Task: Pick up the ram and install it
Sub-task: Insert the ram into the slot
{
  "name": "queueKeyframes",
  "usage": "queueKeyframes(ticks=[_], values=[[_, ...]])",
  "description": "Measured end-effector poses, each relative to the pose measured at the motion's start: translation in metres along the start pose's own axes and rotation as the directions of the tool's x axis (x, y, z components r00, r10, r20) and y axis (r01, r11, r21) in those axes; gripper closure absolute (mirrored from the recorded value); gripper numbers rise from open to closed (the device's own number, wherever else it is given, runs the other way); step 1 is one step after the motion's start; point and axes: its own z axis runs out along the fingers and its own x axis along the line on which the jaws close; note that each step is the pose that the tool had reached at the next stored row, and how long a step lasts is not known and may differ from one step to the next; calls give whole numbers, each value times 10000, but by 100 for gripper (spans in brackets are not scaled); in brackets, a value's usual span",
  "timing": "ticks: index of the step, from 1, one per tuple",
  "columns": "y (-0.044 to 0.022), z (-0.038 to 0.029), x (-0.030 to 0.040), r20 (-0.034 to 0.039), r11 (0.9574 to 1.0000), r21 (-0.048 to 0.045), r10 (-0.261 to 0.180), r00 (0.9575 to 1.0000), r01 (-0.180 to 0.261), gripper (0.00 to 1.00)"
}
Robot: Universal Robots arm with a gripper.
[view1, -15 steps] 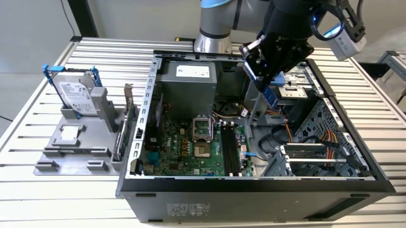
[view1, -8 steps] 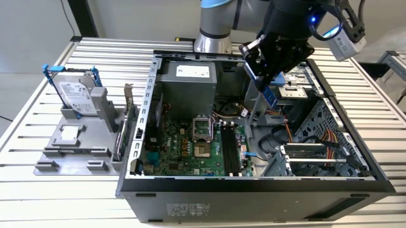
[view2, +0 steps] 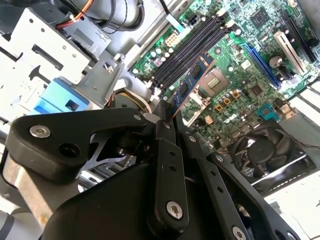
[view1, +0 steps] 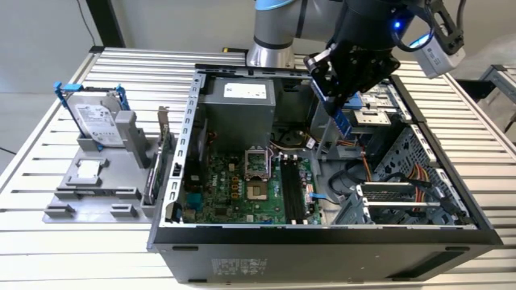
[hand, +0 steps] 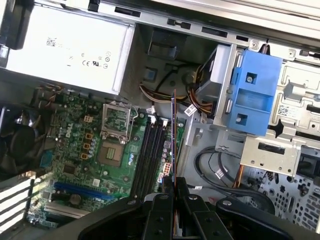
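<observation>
The pick-up is done: the gripper (view1: 333, 92) has its fingers closed thin on the middle of the ram (view1: 342, 124), which hangs on edge in the air inside the open case (view1: 322, 232) on the bench (view1: 48, 254). In the first wrist view the ram (hand: 173, 135) runs roughly parallel to the slots (hand: 152, 150), just beside them. Seating is left: the slots look empty, and the ram touches nothing on the board (view1: 238, 187).
</observation>
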Motion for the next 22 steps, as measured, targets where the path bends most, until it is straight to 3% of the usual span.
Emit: queueKeyframes(ticks=[14, 22], values=[[1, 0, 5, 27, 9988, -7, 486, 9988, -486, 100], [2, 1, 8, 54, 9952, -13, 977, 9952, -976, 100]])
